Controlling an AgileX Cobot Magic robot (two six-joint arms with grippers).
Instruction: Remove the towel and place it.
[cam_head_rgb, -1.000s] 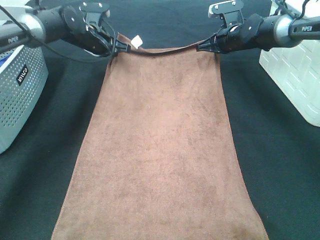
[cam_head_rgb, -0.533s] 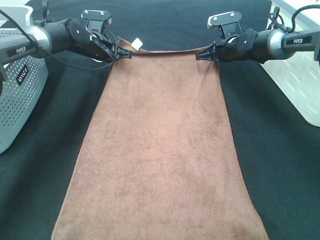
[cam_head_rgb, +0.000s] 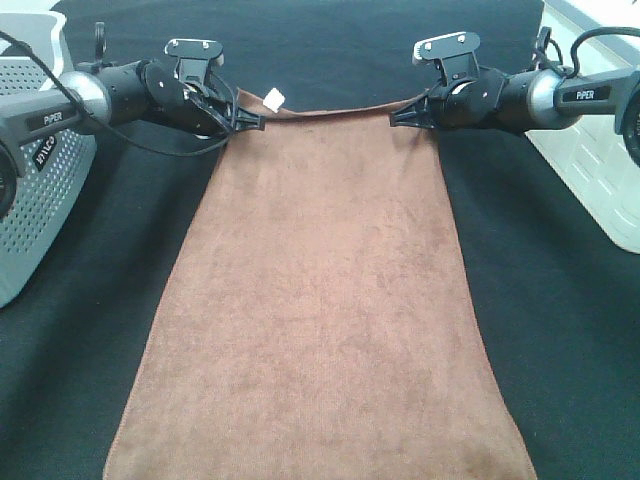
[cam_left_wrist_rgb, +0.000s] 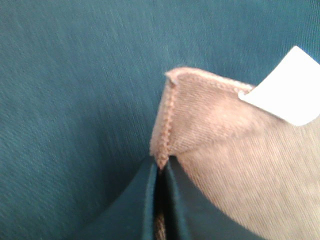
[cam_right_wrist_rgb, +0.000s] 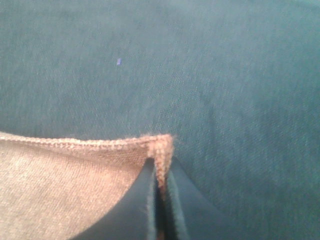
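Note:
The brown towel lies lengthwise down the middle of the black table, its near end running out of the exterior view. A small white tag sits on its far short edge. My left gripper is shut on the towel's far left corner, with the tag beside it. My right gripper is shut on the far right corner. Both far corners are held low over the table, with the far edge stretched between them.
A grey perforated basket stands at the left edge of the table. A white container stands at the right edge. The black table cloth shows on both sides of the towel.
Both grippers have lowered the far edge of the towel toward the table and shifted it slightly. The grip on both corners is unchanged.

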